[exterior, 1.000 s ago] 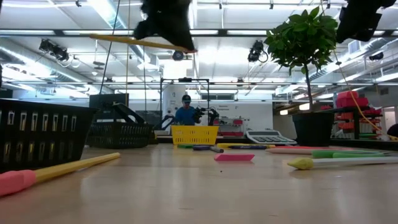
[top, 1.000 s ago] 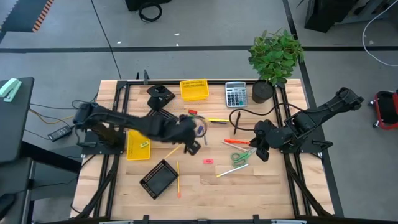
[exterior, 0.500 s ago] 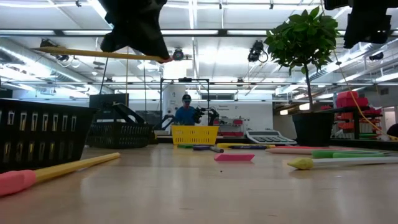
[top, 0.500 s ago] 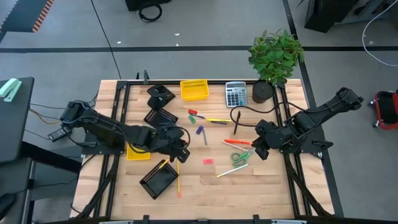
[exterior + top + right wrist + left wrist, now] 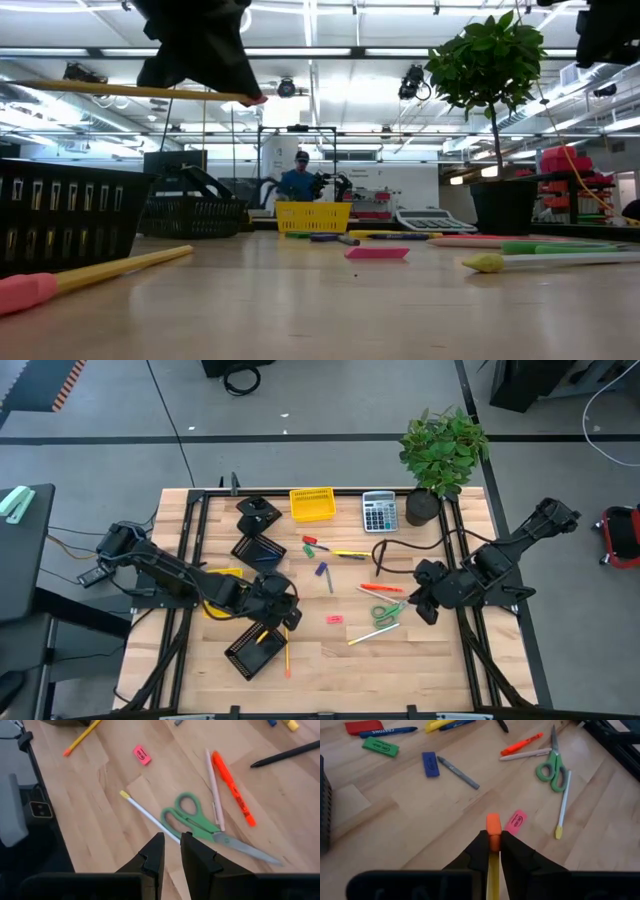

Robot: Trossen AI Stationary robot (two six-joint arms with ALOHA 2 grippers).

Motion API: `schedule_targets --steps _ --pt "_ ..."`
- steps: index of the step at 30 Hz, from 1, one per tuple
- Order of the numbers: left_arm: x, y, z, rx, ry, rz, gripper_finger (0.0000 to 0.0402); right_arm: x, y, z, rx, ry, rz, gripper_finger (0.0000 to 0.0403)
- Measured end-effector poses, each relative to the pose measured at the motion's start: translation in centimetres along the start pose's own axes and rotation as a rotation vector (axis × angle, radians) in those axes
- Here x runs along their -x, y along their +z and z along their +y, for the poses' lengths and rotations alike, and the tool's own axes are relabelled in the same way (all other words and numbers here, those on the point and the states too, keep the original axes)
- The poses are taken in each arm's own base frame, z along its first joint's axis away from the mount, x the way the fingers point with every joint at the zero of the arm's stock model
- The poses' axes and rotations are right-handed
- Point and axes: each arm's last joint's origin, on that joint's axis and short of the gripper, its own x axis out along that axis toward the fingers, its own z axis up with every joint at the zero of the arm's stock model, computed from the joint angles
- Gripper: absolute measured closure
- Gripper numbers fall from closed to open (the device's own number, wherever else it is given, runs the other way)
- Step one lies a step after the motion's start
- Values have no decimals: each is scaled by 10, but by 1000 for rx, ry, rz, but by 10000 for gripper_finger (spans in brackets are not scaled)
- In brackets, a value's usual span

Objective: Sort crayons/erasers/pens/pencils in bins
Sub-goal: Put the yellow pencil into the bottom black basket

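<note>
Above the near mesh bin (image 5: pixel 252 649), the left gripper (image 5: pixel 283 618) pinches a yellow pencil (image 5: pixel 493 851) by its orange eraser end, held aloft, level; rightward, over the scissors (image 5: pixel 210 826), the right gripper (image 5: pixel 171 851) hangs nearly closed, holding nothing.

There are four bins: two black mesh bins (image 5: pixel 259 548) (image 5: pixel 254 649) and two yellow bins (image 5: pixel 312 504) (image 5: pixel 221 596). I count one calculator (image 5: pixel 379 512), one plant (image 5: pixel 443 452), one pair of scissors (image 5: pixel 388 611) and two robot arms.
</note>
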Motion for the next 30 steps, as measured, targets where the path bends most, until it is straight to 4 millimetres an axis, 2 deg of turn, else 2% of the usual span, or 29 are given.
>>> schedule_targets --steps 6,11,15,19,22,25,30 --pt "0 1 -1 -29 -10 -6 366 1 -3 0 11 -6 13 334" --pt "0 3 -6 -42 -59 -19 356 2 -6 2 12 2 19 334" --pt "3 -2 -8 -52 -64 -11 360 2 -8 2 11 5 21 334" --pt "7 -17 -3 -69 1 4 365 2 -7 2 9 -9 -10 334" --pt "0 -43 11 -32 19 35 361 2 -6 1 12 -28 -48 334" --pt "-6 -62 17 27 -62 40 360 2 -5 1 12 -41 -76 334" --pt "-11 -65 20 54 -99 45 367 2 -5 1 11 -42 -79 334"
